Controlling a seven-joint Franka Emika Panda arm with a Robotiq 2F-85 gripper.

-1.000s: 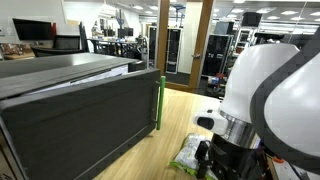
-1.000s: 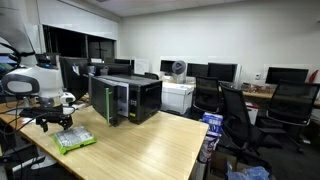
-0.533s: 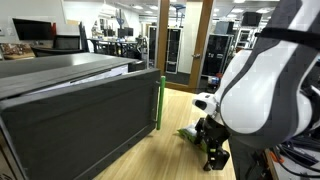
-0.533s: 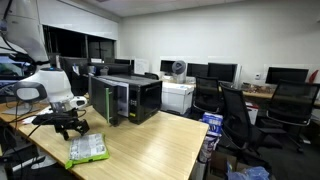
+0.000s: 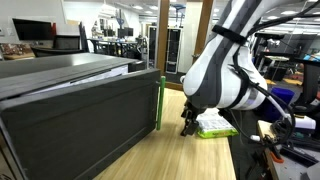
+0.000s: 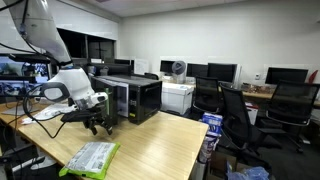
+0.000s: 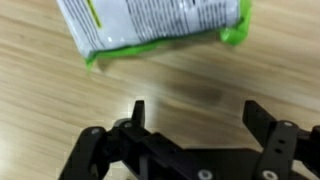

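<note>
My gripper is open and empty, its two black fingers spread over bare wooden tabletop. A green and white plastic packet lies flat on the table just beyond the fingertips, apart from them. In both exterior views the gripper hangs low over the table between the packet and a black microwave. The microwave's dark door fills the left of an exterior view.
The wooden table extends to its right edge, beyond which stand black office chairs. A white cabinet with a fan and several monitors line the back wall. A wooden door frame stands behind the arm.
The arm has moved away from the packet toward the microwave. The packet now lies alone on the table, with the open gripper past it.
</note>
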